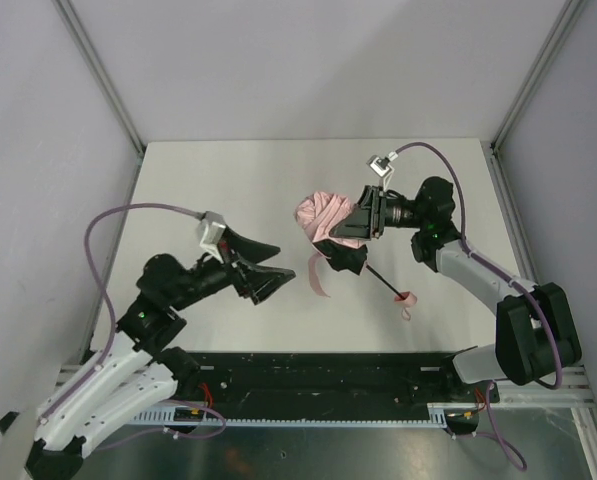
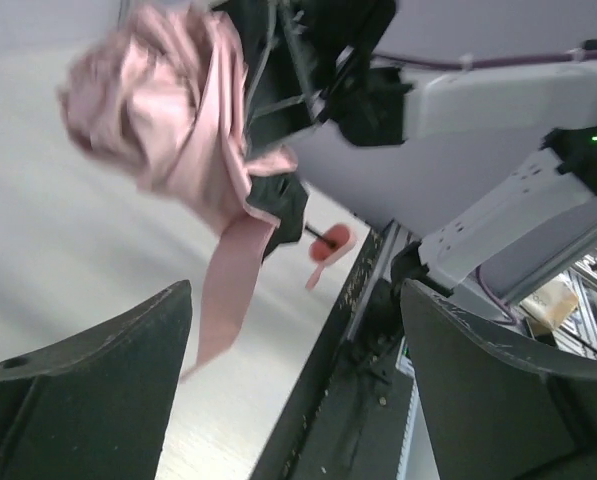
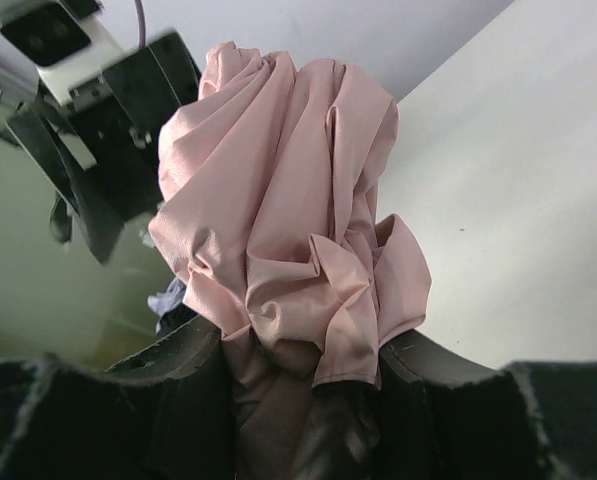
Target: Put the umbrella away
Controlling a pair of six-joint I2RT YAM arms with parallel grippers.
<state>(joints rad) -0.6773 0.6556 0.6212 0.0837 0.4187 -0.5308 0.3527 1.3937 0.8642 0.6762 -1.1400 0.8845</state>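
The umbrella (image 1: pixel 321 214) is a crumpled pale pink bundle held above the white table (image 1: pixel 228 190). My right gripper (image 1: pixel 351 238) is shut on its fabric (image 3: pixel 288 200), which fills the gap between the two fingers. A thin black shaft (image 1: pixel 381 279) slants down to the small pink handle (image 1: pixel 408 298), near the table. A pink strap (image 1: pixel 318 276) dangles from the bundle. My left gripper (image 1: pixel 284 262) stands open just left of the strap, holding nothing. In the left wrist view the strap (image 2: pixel 228 280) hangs in front of the wide-open jaws.
A black rail (image 1: pixel 328 375) runs along the table's near edge under both arm bases. Grey walls with metal corner posts (image 1: pixel 103 75) enclose the table on three sides. The left arm's purple cable (image 1: pixel 108 225) loops above the table's left side.
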